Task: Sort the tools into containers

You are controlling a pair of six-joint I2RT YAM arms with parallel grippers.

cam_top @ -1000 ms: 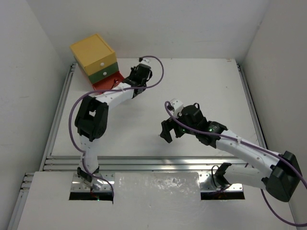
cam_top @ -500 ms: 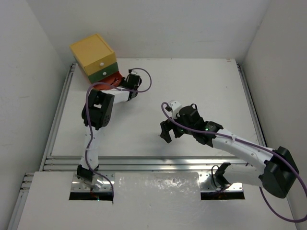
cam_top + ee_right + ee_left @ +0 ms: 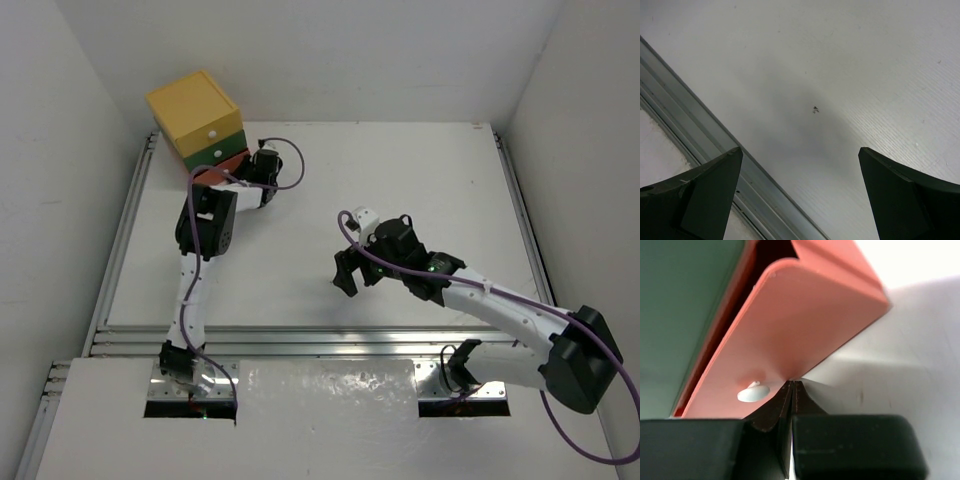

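Drawer stack (image 3: 200, 130) sits at the table's (image 3: 420, 180) far left corner, against the wall. Three boxes: yellow drawer (image 3: 190, 103) on top, green drawer (image 3: 217, 152) in the middle, orange-red drawer (image 3: 222, 172) at the bottom. The yellow and green fronts each show a small white knob

Left gripper (image 3: 793, 385): jaws pressed together, nothing between them. The tips touch the orange-red drawer's front panel just beside its knob (image 3: 753, 391), which lies outside the jaws. In the left wrist view the panel is smooth and matte with rounded corners, and it stands a little out from its case, with a dark gap along one edge. The green front is alongside it, flush and plain

Right gripper (image 3: 799, 150): fingers spread wide, holding nothing. It hangs over bare table near the middle of the near side, well apart from the stack. A small dark speck marks the surface below it, and the aluminium rail (image 3: 700, 115) runs diagonally under the left finger
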